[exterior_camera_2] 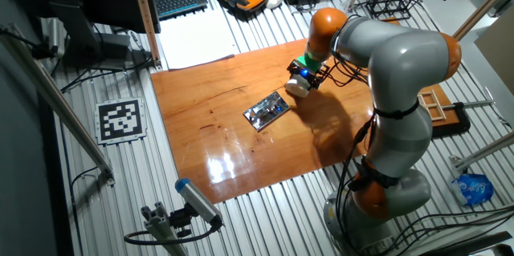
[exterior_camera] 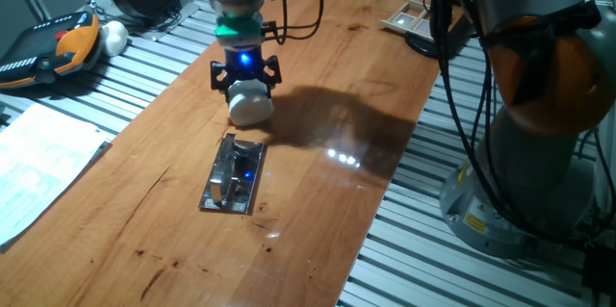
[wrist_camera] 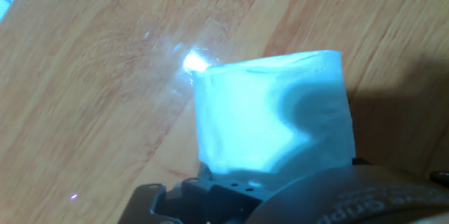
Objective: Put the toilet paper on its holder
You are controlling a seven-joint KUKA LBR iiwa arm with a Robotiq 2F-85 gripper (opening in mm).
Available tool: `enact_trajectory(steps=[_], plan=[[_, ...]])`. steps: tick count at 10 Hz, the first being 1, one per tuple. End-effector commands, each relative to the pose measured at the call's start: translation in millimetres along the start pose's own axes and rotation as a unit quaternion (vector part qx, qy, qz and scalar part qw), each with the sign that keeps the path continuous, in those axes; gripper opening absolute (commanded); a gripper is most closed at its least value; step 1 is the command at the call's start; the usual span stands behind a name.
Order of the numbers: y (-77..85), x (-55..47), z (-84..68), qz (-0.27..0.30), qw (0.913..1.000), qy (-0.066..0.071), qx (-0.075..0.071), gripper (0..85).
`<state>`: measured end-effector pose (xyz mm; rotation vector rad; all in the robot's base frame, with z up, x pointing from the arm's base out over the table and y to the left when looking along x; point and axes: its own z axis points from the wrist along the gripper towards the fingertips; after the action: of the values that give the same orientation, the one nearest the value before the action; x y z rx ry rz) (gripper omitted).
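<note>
Your gripper [exterior_camera: 246,80] had its two black fingers [exterior_camera: 220,75] open by the toilet paper [exterior_camera: 250,104], so the roll was not clamped between them; whether its lower edge touched the wooden tabletop [exterior_camera: 318,182] could not be told from either fixed camera. In the hand view the toilet paper [wrist_camera: 273,112] filled the middle of the picture, tinted blue by the light on the hand, with the dark body of the gripper [wrist_camera: 280,192] along the bottom edge and bare wood grain behind it. The holder [exterior_camera: 234,175] lay flat on the tabletop, nearer the camera than the roll and a little apart from it (you could see the blue light mirrored in its shiny plate), and its peg was too small to make out clearly. From the other fixed view you saw the same layout: the holder [exterior_camera_2: 267,110] near the middle of the board, the toilet paper [exterior_camera_2: 298,86] just beside its far end, and the gripper [exterior_camera_2: 305,71] above the roll at the end of the grey and orange arm [exterior_camera_2: 401,63]. Off the board, a wooden tray [exterior_camera: 416,18] sat at the far corner, and a small white ball [exterior_camera: 115,37] rested beside an orange-and-black handset [exterior_camera: 53,49] on the slatted bench.
</note>
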<state>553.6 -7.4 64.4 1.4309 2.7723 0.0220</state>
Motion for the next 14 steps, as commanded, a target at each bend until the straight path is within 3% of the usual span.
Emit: enact_trajectory(steps=[1, 2, 6, 9, 14], plan=[[0.8, 0.4, -3.1, 0.002, 1.0, -0.003, 0.006, 68.0], [0.4, 0.7, -6.2, -0.003, 1.0, 0.001, 0.005, 51.0], [4.4, 4.7, -16.1, -0.003, 0.9997, 0.009, 0.021, 51.0], [5.1, 14.0, -41.9, 0.006, 0.9988, 0.027, 0.041, 51.0], [4.6, 28.9, -51.8, 0.051, 0.9975, 0.044, 0.022, 51.0]])
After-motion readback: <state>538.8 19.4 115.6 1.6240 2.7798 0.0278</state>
